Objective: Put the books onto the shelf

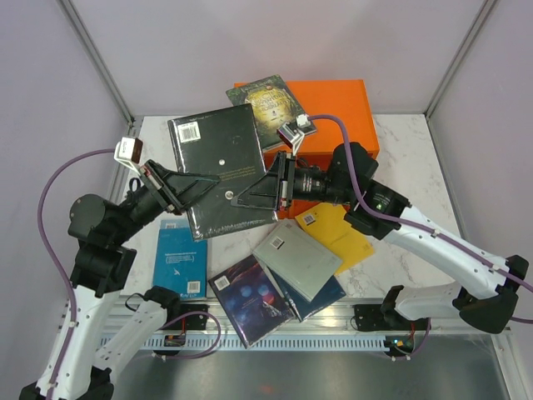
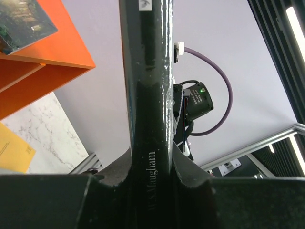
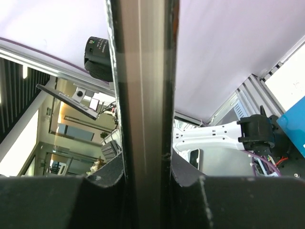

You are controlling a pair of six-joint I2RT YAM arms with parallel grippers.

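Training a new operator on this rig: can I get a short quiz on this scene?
1. True or false: only one set of fingers holds the dark book.
2. The green-covered book lies: A on top of the orange shelf; B inside it; C in the air.
3. Fill in: of the books lying down, the one nearest the left arm is ___.
Key: 1 false, left fingers and right fingers both clamp it; 2 A; 3 the blue book.

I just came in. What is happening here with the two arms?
A large dark book is held in the air: the left gripper grips one edge, the right gripper the opposite edge. The orange shelf stands behind, with another book on its top. Other books lie on the table, not yet shelved.
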